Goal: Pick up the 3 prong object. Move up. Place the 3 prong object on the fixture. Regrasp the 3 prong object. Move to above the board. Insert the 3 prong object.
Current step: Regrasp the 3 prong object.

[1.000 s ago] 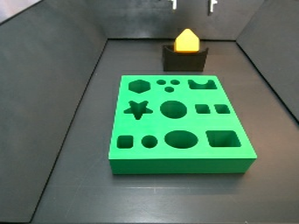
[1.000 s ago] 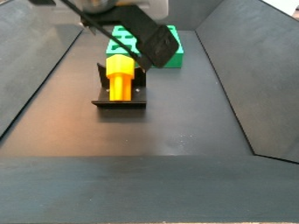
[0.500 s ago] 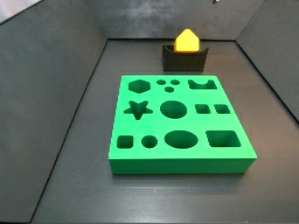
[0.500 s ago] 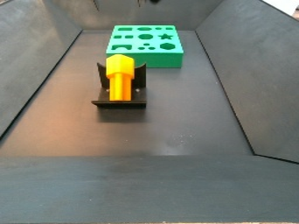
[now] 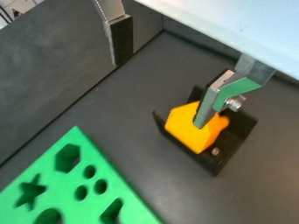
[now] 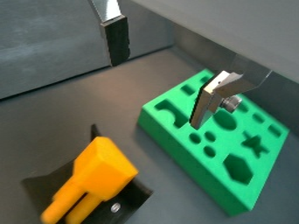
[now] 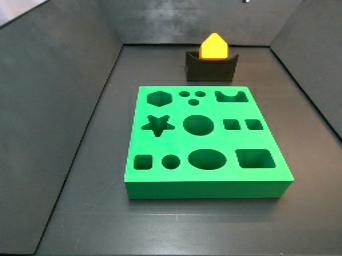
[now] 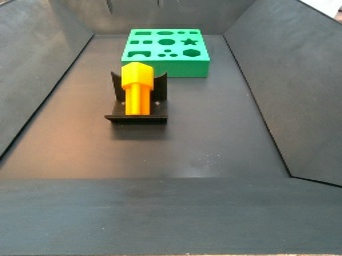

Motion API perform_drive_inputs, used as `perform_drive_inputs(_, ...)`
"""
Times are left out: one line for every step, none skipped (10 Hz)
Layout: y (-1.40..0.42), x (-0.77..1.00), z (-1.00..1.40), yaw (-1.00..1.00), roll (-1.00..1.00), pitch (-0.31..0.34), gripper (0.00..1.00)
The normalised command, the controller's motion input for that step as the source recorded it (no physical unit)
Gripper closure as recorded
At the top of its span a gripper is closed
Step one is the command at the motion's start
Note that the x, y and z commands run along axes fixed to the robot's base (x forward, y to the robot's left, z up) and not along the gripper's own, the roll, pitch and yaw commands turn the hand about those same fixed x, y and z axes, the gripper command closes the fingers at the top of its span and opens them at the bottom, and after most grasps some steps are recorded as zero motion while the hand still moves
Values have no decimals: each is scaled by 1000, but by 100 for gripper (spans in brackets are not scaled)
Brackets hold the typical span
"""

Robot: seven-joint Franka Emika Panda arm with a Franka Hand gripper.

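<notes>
The orange-yellow 3 prong object [image 7: 213, 45] rests in the notch of the dark fixture [image 7: 211, 70] behind the green board [image 7: 174, 145]. In a side view the piece [image 8: 138, 85] lies along the fixture [image 8: 138, 122], with the board [image 8: 201, 65] beyond it. My gripper [image 5: 170, 66] is open and holds nothing. It hangs high above the 3 prong object [image 5: 187, 127], fixture [image 5: 228, 144] and board [image 5: 52, 175]. Both wrist views show this; in one, the gripper [image 6: 163, 68] shows over the piece, in the other over the board [image 6: 193, 171]. Neither side view shows more than its fingertips.
Dark sloping walls enclose the black floor on all sides. The board's top has many shaped cutouts: hexagon, star, circles, squares, oval. The fixture [image 6: 135, 199] stands a short gap away from the board's edge.
The gripper, seen just above the fixture a second ago, has risen almost out of both side views. The 3 prong object stays on the fixture, unmoved.
</notes>
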Motion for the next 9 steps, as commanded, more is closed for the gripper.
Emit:
perform_drive_inputs(-24,-26,1,7,1000,3,0)
perform_drive_inputs(-22,-23,5,8,1000,-4,0)
perform_drive_inputs(-19,-23,5,9,1000,-6,0)
perform_drive_inputs(-20,-26,4,10,1000,-6,0)
perform_drive_inputs(-16,-19,9,12,1000,-4,0)
perform_drive_inputs(-21,-10,11,13,1000,-1,0)
perform_drive_inputs(-22,2,8,14,1000,4,0)
perform_drive_inputs(-21,17,-6,16,1000,10,0)
perform_drive_inputs(-22,31,-15,18,1000,17,0)
